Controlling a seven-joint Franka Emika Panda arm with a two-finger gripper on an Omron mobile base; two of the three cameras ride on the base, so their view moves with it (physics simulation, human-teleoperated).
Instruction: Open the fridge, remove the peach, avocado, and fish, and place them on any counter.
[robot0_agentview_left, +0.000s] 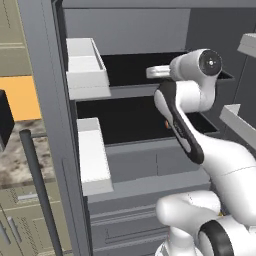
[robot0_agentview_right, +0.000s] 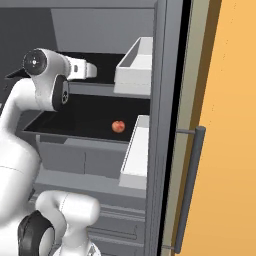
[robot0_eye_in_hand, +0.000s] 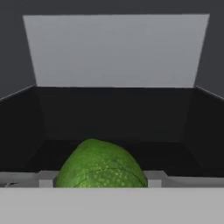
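Our fingers (robot0_eye_in_hand: 100, 183) pinch the dark-green, speckled round avocado (robot0_eye_in_hand: 101, 165) from either side, low in the hand view, over a black shelf (robot0_eye_in_hand: 113, 122) deep inside the tall dark grey fridge (robot0_agentview_left: 47, 100) with its doors swung open. On the black shelf below, we see the small round red-orange peach (robot0_agentview_right: 118, 126) lying near the white door bins (robot0_agentview_right: 135, 150), and past the left door the mottled grey-brown granite tabletop (robot0_agentview_left: 17, 150) sits over beige cabinets (robot0_agentview_left: 20, 225).
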